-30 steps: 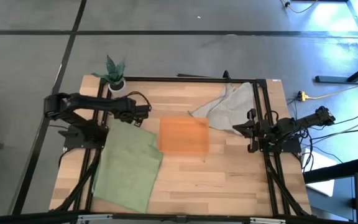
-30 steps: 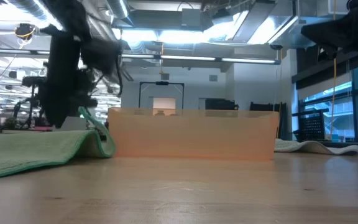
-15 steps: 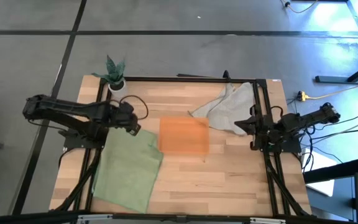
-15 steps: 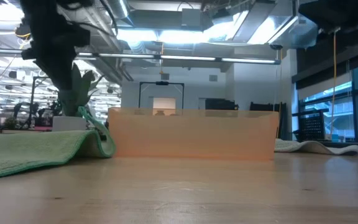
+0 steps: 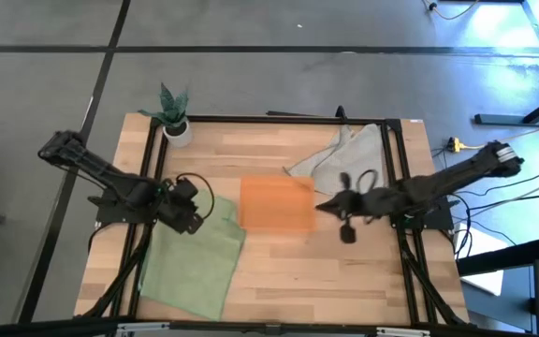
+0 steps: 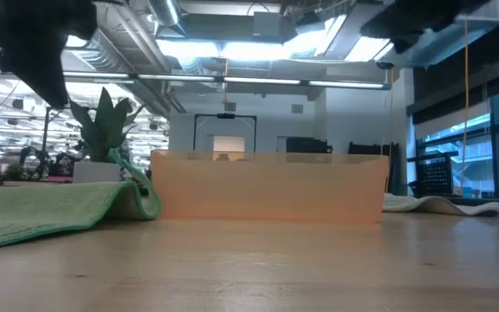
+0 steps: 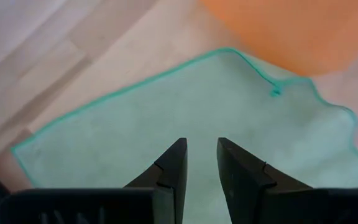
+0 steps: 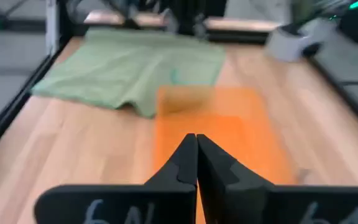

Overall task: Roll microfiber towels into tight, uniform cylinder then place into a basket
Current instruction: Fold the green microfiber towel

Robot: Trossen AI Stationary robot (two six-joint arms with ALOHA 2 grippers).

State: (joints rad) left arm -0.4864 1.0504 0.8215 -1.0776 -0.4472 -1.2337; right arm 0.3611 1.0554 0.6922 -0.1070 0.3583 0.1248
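Wooden table is seen mid-frame. Green towel is spread flat at lower left, its corner just beside the orange basket in the centre. Grey towel is crumpled at upper right. Left gripper is held slightly apart over the green towel's top edge. Right gripper is pressed closed, empty, at the basket's right edge.

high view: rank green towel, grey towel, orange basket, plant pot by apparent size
1. green towel, spread flat, clearly the largest.
2. grey towel and basket: look about alike; the towel is crumpled and partly hidden by the right arm, so no ranking.
3. plant pot, smallest by far.
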